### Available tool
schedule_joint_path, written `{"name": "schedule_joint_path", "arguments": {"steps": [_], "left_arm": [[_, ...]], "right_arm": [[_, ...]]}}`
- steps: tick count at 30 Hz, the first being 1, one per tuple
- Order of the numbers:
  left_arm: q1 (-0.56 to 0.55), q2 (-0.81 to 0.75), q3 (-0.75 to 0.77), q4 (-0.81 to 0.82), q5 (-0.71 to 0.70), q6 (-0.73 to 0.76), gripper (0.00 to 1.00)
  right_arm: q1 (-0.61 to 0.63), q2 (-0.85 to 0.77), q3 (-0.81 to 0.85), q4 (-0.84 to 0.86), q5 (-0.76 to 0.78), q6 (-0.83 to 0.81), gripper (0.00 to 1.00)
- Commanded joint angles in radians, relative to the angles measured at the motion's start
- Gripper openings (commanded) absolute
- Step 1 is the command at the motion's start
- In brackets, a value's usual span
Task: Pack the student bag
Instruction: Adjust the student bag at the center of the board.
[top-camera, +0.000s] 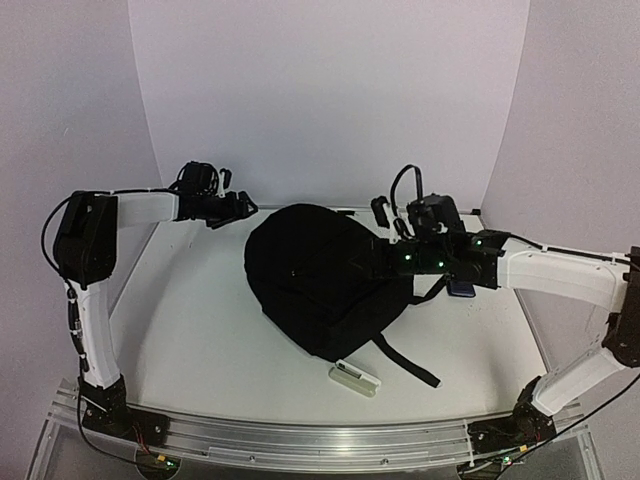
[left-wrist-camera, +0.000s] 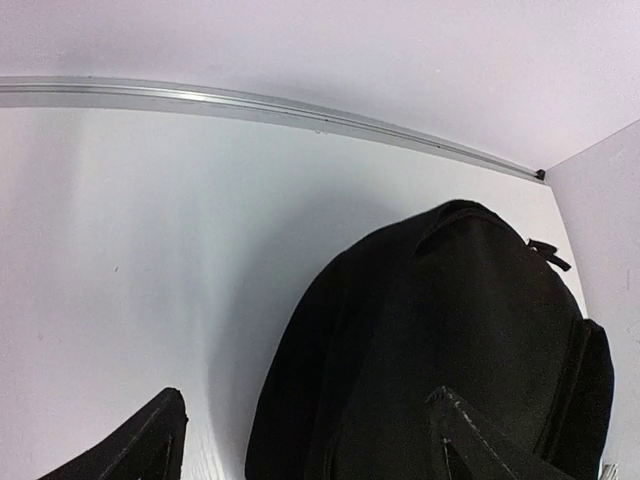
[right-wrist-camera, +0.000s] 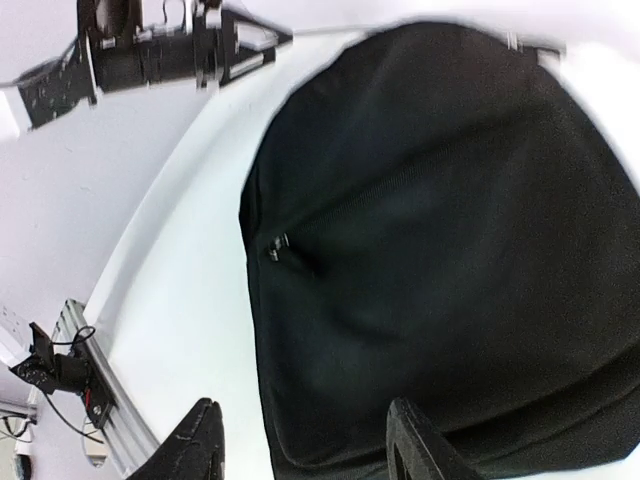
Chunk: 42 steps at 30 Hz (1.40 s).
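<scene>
The student bag (top-camera: 320, 280) lies flat in the middle of the white surface (top-camera: 190, 330), its long axis running on a diagonal from the far left to the near right, with a strap (top-camera: 405, 360) trailing off the near-right end. The left claw (top-camera: 240, 209) hangs at the bag's far-left edge, just beside the fabric rather than over it; its fingers stand wide apart with nothing between them. The right claw (right-wrist-camera: 303, 425) is above the bag's right half, pointing across it toward the left arm, and its fingers are also parted and hold nothing. Seen from the right wrist, a zipper line crosses the panel and ends at a small pull (right-wrist-camera: 275, 246) that lies ahead of the right claw, toward the bag's left flank. The zip looks closed, though black on black makes that hard to be sure of. A small white item (top-camera: 355, 378) rests on the surface just beside the bag's near edge. The bag probably has to be opened before anything goes in, and that turns on the pull: it sits between the two claws, with the right arm already over the bag and better lined up along the zip
</scene>
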Motion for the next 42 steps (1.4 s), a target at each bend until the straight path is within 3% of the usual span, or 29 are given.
{"name": "schedule_joint_path", "arguments": {"steps": [1, 9, 17, 26, 35, 42], "left_arm": [[-0.001, -0.21, -0.152, -0.035, -0.026, -0.042, 0.85], [-0.036, -0.386, -0.502, 0.109, 0.177, -0.29, 0.89], [-0.066, -0.393, -0.645, 0.237, 0.242, -0.403, 0.83], [-0.076, -0.322, -0.676, 0.383, 0.31, -0.465, 0.65], [-0.085, -0.292, -0.678, 0.404, 0.322, -0.475, 0.52], [-0.087, -0.287, -0.678, 0.396, 0.308, -0.475, 0.16]], "right_arm": [[-0.003, 0.048, 0.122, -0.067, 0.015, -0.16, 0.53], [0.002, 0.278, 0.309, -0.095, -0.117, -0.313, 0.5], [0.002, 0.447, 0.426, -0.098, -0.151, -0.347, 0.47], [0.002, 0.535, 0.458, -0.093, -0.187, -0.321, 0.4], [0.01, 0.551, 0.444, -0.065, -0.239, -0.294, 0.28], [0.014, 0.538, 0.43, -0.041, -0.172, -0.29, 0.0]]}}
